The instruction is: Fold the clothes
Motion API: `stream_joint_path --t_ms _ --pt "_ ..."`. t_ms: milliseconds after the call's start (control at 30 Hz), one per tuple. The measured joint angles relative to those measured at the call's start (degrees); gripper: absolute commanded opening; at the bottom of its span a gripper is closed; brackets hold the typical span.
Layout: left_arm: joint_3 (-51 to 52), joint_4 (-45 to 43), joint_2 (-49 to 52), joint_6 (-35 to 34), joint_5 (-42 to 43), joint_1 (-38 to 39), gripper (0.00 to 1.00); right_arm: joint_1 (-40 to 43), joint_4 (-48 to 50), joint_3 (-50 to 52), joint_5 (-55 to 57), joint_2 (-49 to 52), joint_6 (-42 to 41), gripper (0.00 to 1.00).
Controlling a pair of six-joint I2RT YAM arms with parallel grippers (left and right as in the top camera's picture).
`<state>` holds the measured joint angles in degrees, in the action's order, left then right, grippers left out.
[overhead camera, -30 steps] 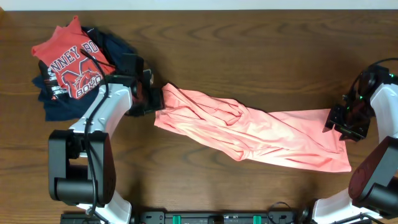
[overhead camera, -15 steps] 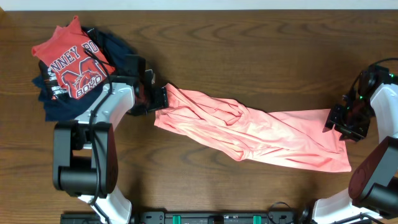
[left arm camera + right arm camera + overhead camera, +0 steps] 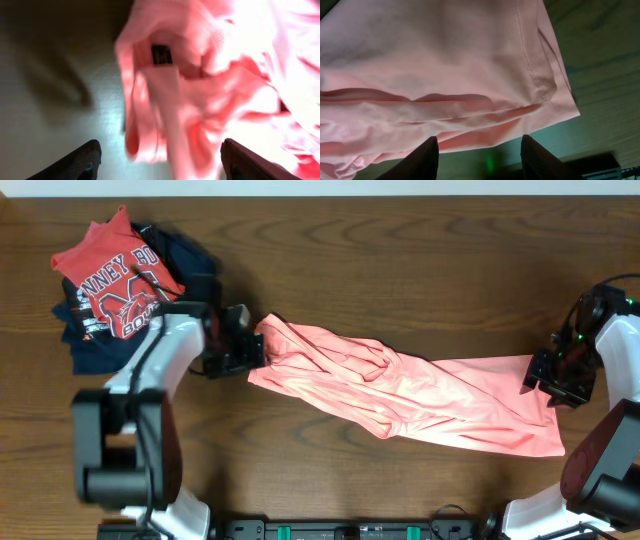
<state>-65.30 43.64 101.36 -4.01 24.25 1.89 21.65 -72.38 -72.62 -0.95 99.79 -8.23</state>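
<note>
The salmon-pink T-shirt (image 3: pixel 400 390) lies crumpled in a long diagonal band across the wooden table, plain side up, no lettering visible. My left gripper (image 3: pixel 252 350) is at its upper-left end. In the left wrist view the jaws (image 3: pixel 160 165) are wide open, with bunched pink fabric (image 3: pixel 200 90) and a dark neck label just ahead of and between the fingertips. My right gripper (image 3: pixel 540 380) is at the shirt's right hem. In the right wrist view its jaws (image 3: pixel 480 160) are open, just short of the stitched hem corner (image 3: pixel 445 60).
A red shirt with a white-edged "M" print (image 3: pixel 115 280) lies on dark navy garments (image 3: pixel 95 355) at the back left, close behind my left arm. Bare wooden table (image 3: pixel 400 270) surrounds the pink shirt.
My left gripper has shifted slightly toward the front left, and its arm has swung. The pink shirt and my right arm have not visibly moved.
</note>
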Motion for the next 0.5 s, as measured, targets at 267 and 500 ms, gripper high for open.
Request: stream_joint_path --t_ms 267,500 --pt "0.4 3.8 -3.6 -0.1 -1.4 0.2 0.66 0.0 0.0 0.0 0.4 0.0 0.0 0.51" --pt "7.8 -3.6 -3.0 -2.2 -6.4 0.2 0.66 0.0 -0.3 0.0 0.5 0.0 0.0 0.51"
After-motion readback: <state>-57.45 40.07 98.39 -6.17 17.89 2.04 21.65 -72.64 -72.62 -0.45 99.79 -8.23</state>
